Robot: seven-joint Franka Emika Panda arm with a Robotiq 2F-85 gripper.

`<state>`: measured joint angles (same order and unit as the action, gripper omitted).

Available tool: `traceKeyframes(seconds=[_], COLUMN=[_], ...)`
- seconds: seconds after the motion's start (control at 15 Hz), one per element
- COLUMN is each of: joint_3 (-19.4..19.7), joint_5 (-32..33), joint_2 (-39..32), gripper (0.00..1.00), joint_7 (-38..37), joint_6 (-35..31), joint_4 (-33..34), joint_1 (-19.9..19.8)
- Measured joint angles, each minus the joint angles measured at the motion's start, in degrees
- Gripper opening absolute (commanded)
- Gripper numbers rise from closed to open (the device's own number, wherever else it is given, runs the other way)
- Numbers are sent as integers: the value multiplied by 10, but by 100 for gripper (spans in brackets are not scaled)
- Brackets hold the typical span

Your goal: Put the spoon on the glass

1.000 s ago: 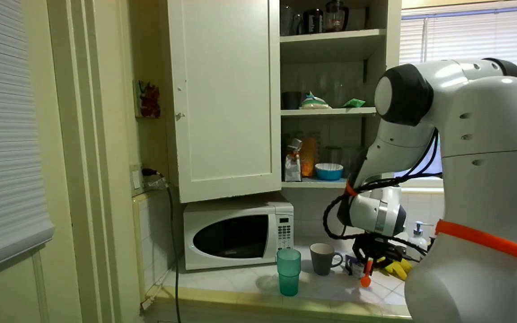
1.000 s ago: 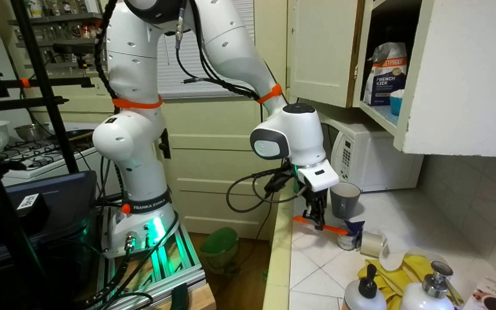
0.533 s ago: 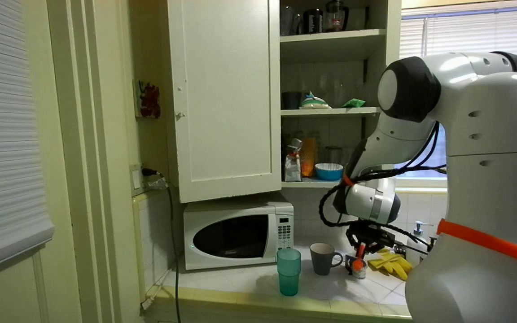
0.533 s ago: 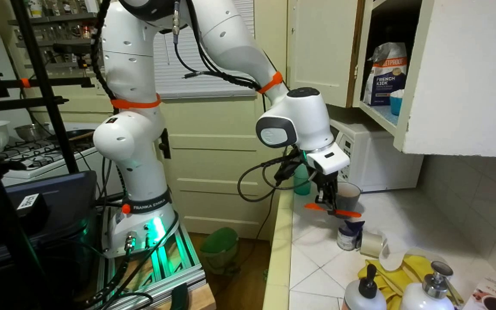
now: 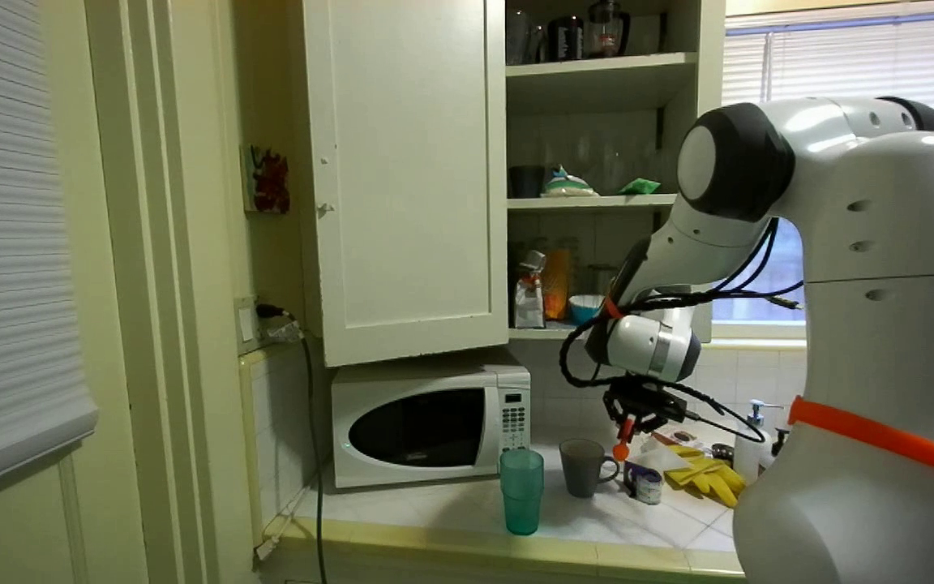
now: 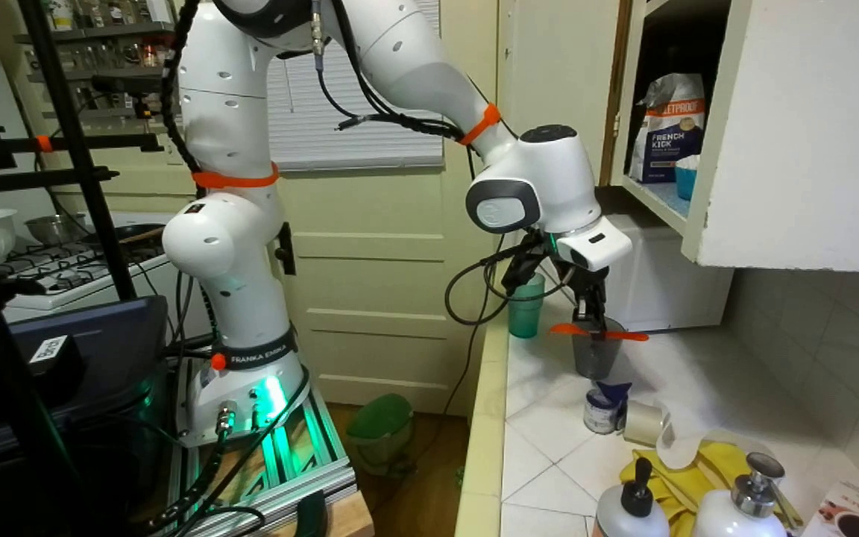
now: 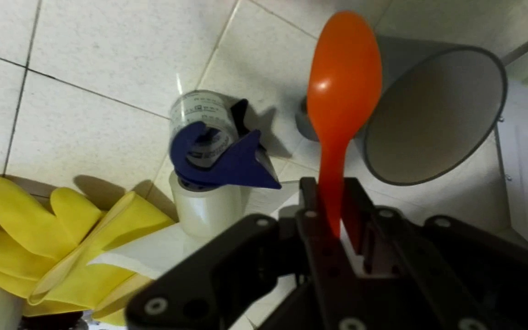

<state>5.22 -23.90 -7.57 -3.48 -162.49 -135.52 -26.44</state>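
Carry step, I judge: black claw (image 7: 331, 188) pinches orange plastic-looking spoon (image 7: 344, 78), aloft, apart from translucent teal tapered tumbler (image 5: 522, 491). Next needs, likely: travel over grey mug, then lower.

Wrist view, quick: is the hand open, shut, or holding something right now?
Hand: closed, holding the orange spoon by its handle, up off the counter.
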Motion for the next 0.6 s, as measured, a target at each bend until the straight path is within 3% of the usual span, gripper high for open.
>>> traceKeyframes(seconds=[0.6], joint_3=[-39], joint_5=[-20], joint_2=[-34], gripper=[4], joint_7=[-6], joint_6=[3], joint_4=[44], joint_1=[3])
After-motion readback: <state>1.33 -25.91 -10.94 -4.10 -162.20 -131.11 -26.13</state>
